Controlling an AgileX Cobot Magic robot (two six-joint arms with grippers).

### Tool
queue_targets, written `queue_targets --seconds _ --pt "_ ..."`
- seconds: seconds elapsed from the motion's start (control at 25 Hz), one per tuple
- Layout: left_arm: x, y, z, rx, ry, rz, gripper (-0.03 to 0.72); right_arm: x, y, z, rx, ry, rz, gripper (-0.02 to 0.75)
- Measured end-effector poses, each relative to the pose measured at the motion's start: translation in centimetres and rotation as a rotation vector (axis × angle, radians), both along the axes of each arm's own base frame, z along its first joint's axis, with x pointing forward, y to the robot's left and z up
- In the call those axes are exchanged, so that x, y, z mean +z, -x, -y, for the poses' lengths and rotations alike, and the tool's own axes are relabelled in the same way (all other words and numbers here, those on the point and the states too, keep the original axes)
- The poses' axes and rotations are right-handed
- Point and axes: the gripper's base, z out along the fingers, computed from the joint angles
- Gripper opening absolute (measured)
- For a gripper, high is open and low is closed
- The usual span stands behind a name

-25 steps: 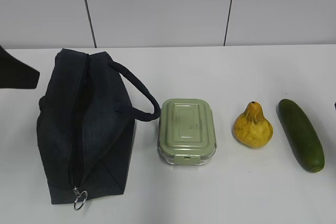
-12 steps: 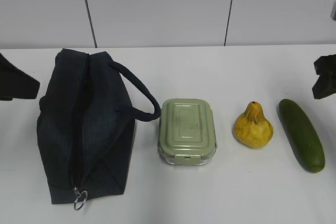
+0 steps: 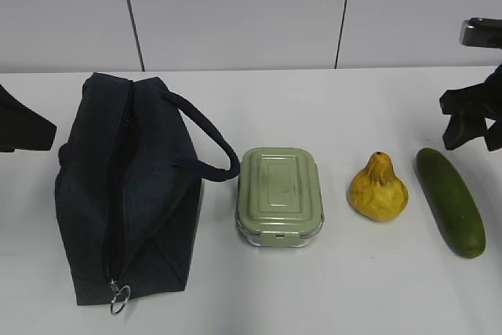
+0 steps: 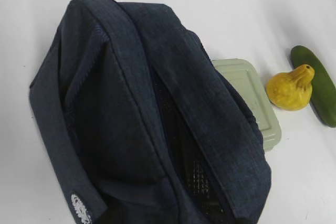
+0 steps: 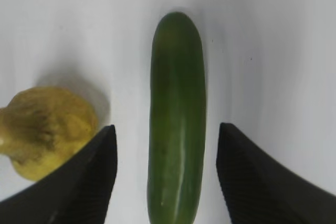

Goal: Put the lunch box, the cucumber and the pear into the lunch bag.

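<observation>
The dark navy lunch bag (image 3: 125,186) stands at the left with its top zipper open, and mesh lining shows inside in the left wrist view (image 4: 157,129). The sage-green lunch box (image 3: 280,194) sits right of it, then the yellow pear (image 3: 378,190) and the cucumber (image 3: 449,200). My right gripper (image 3: 473,132) is open and hovers above the cucumber's far end. In the right wrist view its fingers (image 5: 84,182) straddle the cucumber (image 5: 177,103) without touching it. My left gripper (image 3: 23,127) is a dark shape at the left edge beside the bag.
The bag's metal ring pull (image 3: 118,300) hangs at its near end and a loop handle (image 3: 212,143) arches toward the lunch box. The pear (image 5: 50,127) lies close to the right gripper's left finger. A white wall stands behind the table.
My right gripper has come into the exterior view from the right edge and moved left over the cucumber's far end. The objects have not moved.
</observation>
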Motion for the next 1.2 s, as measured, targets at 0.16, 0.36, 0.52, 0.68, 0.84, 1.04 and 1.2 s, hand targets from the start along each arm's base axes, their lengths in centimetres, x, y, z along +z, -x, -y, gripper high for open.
queue_targets --seconds 0.16,0.36,0.52,0.68,0.84,1.04,1.2 --pt "0.0 0.0 0.0 0.0 -0.002 0.0 0.379 -1.8 -2.5 0.2 0.002 0.005 -0.025 0.462" --pt "0.0 0.0 -0.1 -0.001 -0.008 0.001 0.379 -4.0 -4.9 0.3 0.006 -0.001 -0.081 0.462" --pt "0.0 0.0 -0.1 -0.002 -0.009 0.001 0.379 -5.2 -6.0 0.5 0.019 0.013 -0.116 0.462" --pt "0.0 0.0 -0.1 0.0 -0.009 0.002 0.379 -6.8 -6.6 0.7 0.031 0.027 -0.17 0.462" --pt "0.0 0.0 -0.1 0.002 -0.01 0.006 0.379 -8.5 -6.8 0.7 0.036 0.023 -0.234 0.462" --pt "0.0 -0.1 -0.1 0.004 -0.01 0.008 0.379 -9.4 -6.6 0.7 0.042 0.02 -0.273 0.376" --pt "0.0 0.0 -0.1 0.0 -0.009 -0.002 0.379 -8.7 -7.0 0.7 0.046 0.018 -0.279 0.353"
